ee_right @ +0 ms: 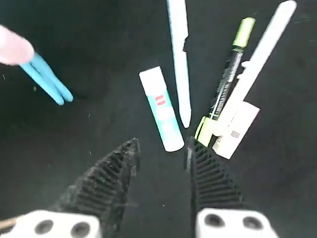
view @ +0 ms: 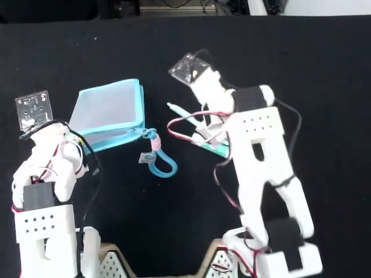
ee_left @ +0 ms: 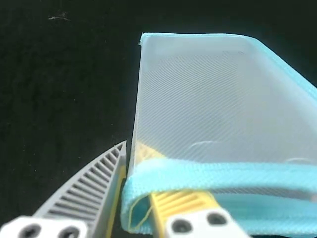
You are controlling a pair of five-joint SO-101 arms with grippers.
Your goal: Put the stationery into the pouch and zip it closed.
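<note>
The pouch [view: 110,113], pale mesh with a light-blue zip band, lies at the table's left. My left gripper [ee_left: 131,148] is shut on the pouch [ee_left: 213,109] at its open corner: the yellow finger [ee_left: 178,203] is inside under the mesh, the grey finger outside. In the high view the left gripper [view: 81,145] sits at the pouch's near-left corner. My right gripper [ee_right: 163,144] hangs open just above a white-and-teal glue stick [ee_right: 162,110]. Beside it lie a white pen [ee_right: 179,54], a green-capped marker [ee_right: 225,84] and another white pen [ee_right: 260,54]. The right gripper [view: 200,128] covers most of these.
A blue strap loop [view: 162,165] with a pink piece trails from the pouch's zip end, between the two arms; the blue strap [ee_right: 47,79] also lies near the stationery. A small white tag [ee_right: 237,131] rests against the marker. The black table has free room toward the back.
</note>
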